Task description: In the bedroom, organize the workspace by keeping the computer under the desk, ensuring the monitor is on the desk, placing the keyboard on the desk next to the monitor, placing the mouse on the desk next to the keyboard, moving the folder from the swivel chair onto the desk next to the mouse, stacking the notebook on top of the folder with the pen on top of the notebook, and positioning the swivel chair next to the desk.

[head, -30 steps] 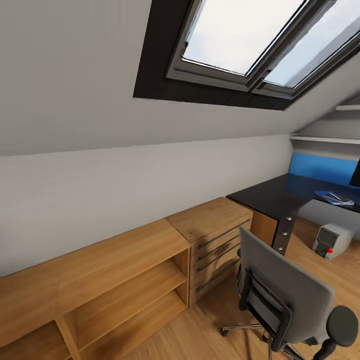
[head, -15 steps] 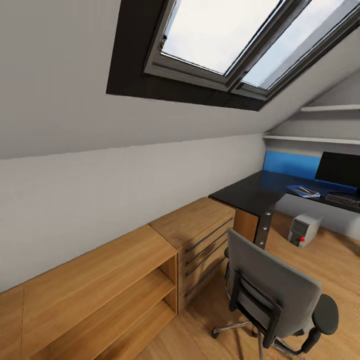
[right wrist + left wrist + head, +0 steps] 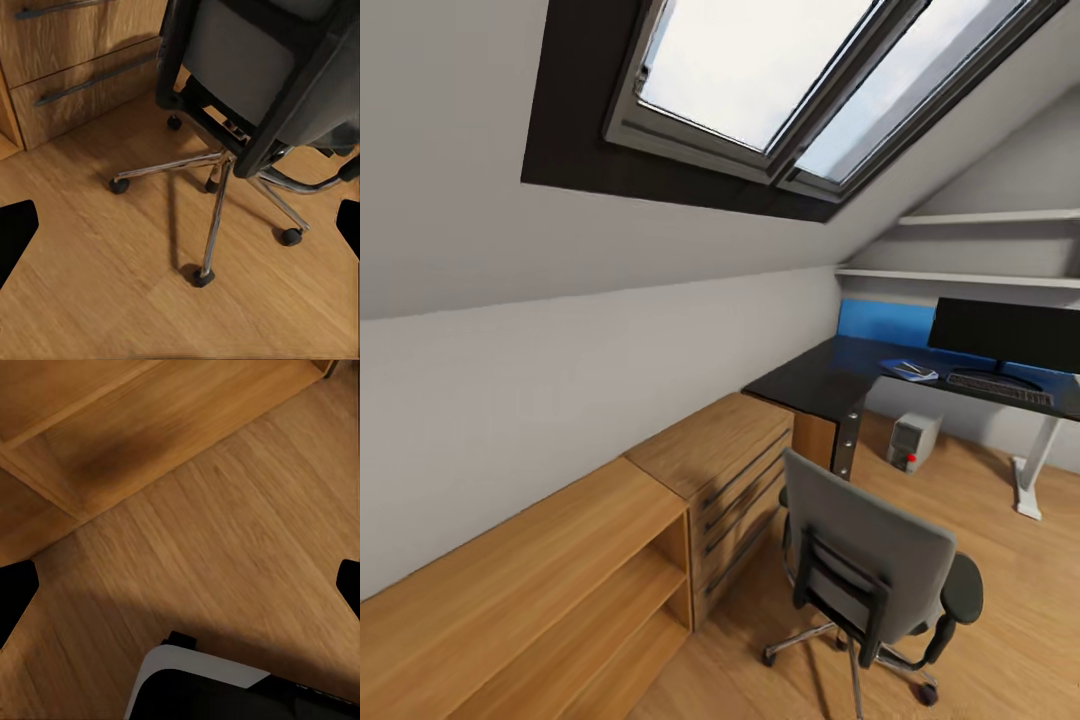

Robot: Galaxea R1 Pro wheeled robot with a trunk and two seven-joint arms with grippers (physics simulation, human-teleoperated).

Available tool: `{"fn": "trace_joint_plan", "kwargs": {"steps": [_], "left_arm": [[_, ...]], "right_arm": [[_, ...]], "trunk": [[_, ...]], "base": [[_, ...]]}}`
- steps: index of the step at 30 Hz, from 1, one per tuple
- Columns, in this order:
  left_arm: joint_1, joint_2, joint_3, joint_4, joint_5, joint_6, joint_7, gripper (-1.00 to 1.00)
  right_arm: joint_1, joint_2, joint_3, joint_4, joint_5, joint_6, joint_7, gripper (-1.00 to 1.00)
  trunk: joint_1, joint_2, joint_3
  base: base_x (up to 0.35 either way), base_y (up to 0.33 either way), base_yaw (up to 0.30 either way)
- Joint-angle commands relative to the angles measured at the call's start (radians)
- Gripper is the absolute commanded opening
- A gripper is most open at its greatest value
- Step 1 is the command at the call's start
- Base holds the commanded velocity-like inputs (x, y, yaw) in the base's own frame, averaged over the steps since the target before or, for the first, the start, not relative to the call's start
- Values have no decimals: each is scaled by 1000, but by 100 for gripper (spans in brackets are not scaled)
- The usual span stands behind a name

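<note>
Head view: swivel chair [image 3: 870,565] near me, back toward me, apart from counter [image 3: 830,375]. On counter: monitor [image 3: 1005,335], keyboard [image 3: 1000,388] before it, folder [image 3: 908,370] with pale item on top, too small to name. Computer [image 3: 912,440] on floor below.

Left wrist view: my left gripper [image 3: 180,589] spread, empty, over wood floor [image 3: 225,555].

Right wrist view: my right gripper [image 3: 180,232] spread, empty, above chair's chrome base.

Risk: castors roll, chair swings into low cabinet [image 3: 715,470] or drawer corner. Open floor lies right of chair.
</note>
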Motion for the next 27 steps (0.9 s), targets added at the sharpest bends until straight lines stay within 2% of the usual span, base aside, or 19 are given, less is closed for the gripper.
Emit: {"fn": "trace_joint_plan", "kwargs": {"steps": [1,5,14,27], "left_arm": [[0,1,-8,-1,10,-4,7,100],[0,1,-9,-1,10,-4,7,100],[0,1,-9,12,10,-4,6,100],[0,1,-9,17,10,-4,6,100]], "right_arm": [[-1,1,8,1,-3,-2,-6,100],[-1,1,8,1,-3,-1,-6,100],[-1,1,8,1,-3,-2,-6,100],[-1,0,8,1,-3,-1,-6,100]], "trunk": [[0,-1,-1],[0,-1,-1],[0,-1,-1],[0,-1,-1]], "base": [[0,191,-300],[78,98,-300],[236,15,-300],[32,16,-300]]}}
